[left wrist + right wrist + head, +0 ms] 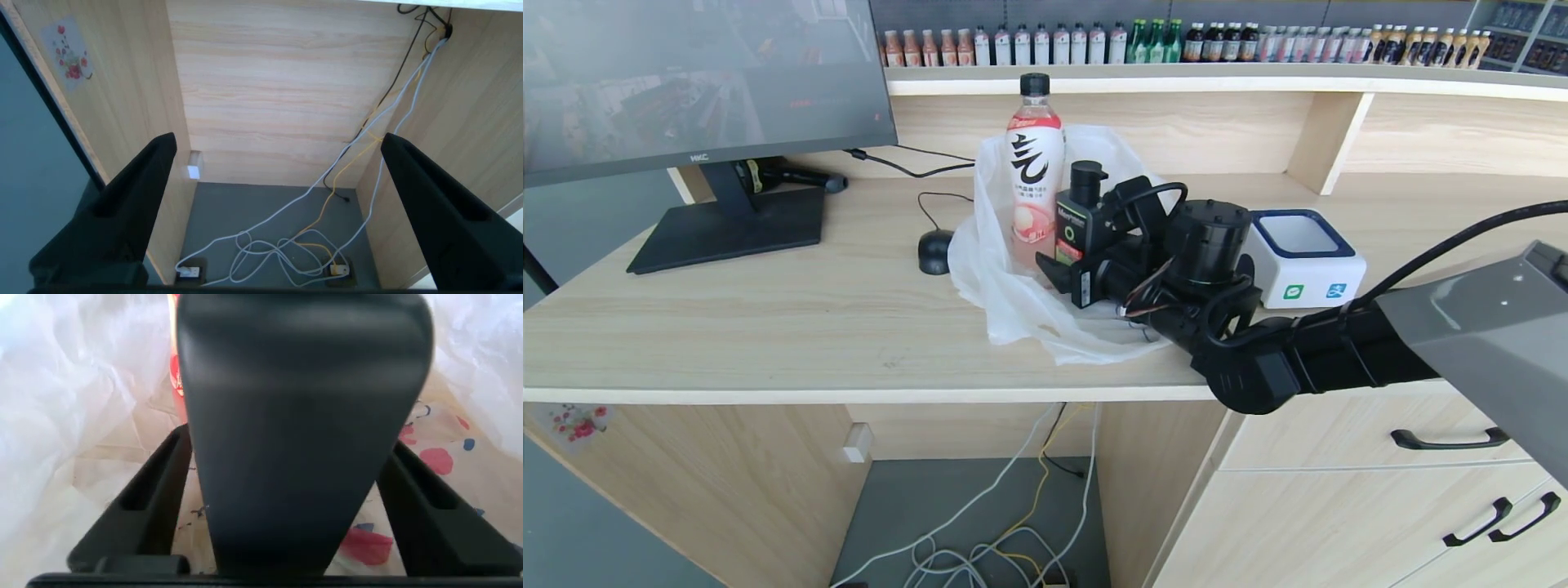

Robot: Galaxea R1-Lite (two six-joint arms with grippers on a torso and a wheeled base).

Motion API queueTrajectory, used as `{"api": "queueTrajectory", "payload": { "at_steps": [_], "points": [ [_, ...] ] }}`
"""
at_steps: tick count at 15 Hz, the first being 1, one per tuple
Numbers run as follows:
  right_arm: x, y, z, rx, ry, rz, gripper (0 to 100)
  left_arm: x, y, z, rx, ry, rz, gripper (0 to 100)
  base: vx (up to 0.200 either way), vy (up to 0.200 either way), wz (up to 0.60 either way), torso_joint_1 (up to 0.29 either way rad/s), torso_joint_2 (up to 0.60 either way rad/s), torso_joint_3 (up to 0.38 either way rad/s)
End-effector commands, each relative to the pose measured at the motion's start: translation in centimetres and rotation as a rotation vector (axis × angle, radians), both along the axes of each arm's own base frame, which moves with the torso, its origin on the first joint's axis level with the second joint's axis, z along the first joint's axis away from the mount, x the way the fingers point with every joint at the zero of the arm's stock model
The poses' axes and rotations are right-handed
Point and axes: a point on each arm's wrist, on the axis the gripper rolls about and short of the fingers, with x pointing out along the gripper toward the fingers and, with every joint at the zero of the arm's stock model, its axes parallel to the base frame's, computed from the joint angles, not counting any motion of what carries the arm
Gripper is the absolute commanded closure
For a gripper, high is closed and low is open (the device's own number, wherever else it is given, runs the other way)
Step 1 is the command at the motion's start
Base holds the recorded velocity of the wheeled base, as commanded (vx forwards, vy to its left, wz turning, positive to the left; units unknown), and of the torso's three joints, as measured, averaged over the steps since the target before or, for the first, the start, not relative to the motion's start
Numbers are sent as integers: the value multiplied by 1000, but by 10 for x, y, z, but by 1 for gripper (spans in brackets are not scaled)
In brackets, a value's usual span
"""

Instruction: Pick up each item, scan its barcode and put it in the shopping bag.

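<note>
A white plastic shopping bag (1013, 306) lies open on the wooden counter (768, 327). A tall pink drink bottle (1035, 163) with a black cap stands upright inside it. My right gripper (1068, 263) is at the bag's mouth, opening around a small black bottle (1085, 214) that stands upright beside the pink one. In the right wrist view the black bottle (302, 425) sits between the two fingers (143, 502), with the bag (73, 392) all around. My left gripper (278, 216) hangs low in front of the counter's open knee space, open and empty.
A white barcode scanner box (1304, 257) with a blue rim stands right of the bag, just behind my right arm. A mouse (934, 250), a monitor (698, 82) and a hand-held scanner (788, 175) are to the left. Loose cables (302, 245) lie under the counter.
</note>
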Motion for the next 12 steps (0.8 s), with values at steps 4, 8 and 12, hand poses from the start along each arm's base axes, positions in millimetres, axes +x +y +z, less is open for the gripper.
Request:
{"api": "queueTrajectory", "payload": {
  "at_steps": [4, 8, 12],
  "points": [
    [-11, -3, 10, 26, -45, 0, 0, 0, 0, 0, 0, -1, 0, 0, 0, 0, 0, 0, 0, 0],
    [-35, -18, 29, 33, -54, -5, 0, 0, 0, 0, 0, -1, 0, 0, 0, 0, 0, 0, 0, 0],
    [-84, -47, 49, 35, -56, 3, 0, 0, 0, 0, 0, -1, 0, 0, 0, 0, 0, 0, 0, 0]
  ]
}}
